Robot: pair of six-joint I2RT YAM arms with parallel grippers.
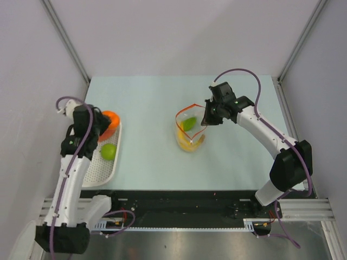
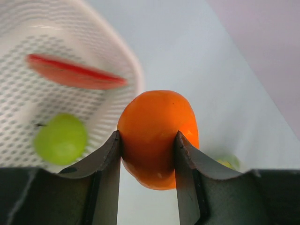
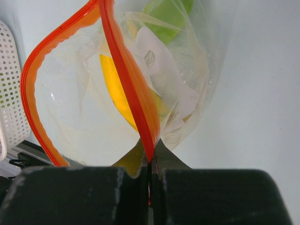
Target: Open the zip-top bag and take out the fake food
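Observation:
The clear zip-top bag (image 1: 190, 130) stands mid-table with its red zip mouth (image 3: 126, 79) spread open. A yellow banana (image 3: 115, 93) and a flat green piece (image 3: 166, 18) lie inside. My right gripper (image 1: 209, 115) is shut on the zip strip at the bag's right side (image 3: 151, 157). My left gripper (image 1: 100, 123) is shut on the orange-red piece (image 2: 157, 133) and holds it over the far end of the white basket (image 1: 92, 170). A round green fruit (image 1: 109, 151) lies in the basket; it also shows in the left wrist view (image 2: 61, 139).
A red strip-shaped thing (image 2: 75, 72) shows blurred in the basket in the left wrist view. The basket's rim (image 3: 9, 89) shows in the right wrist view. Grey walls close in the table on three sides.

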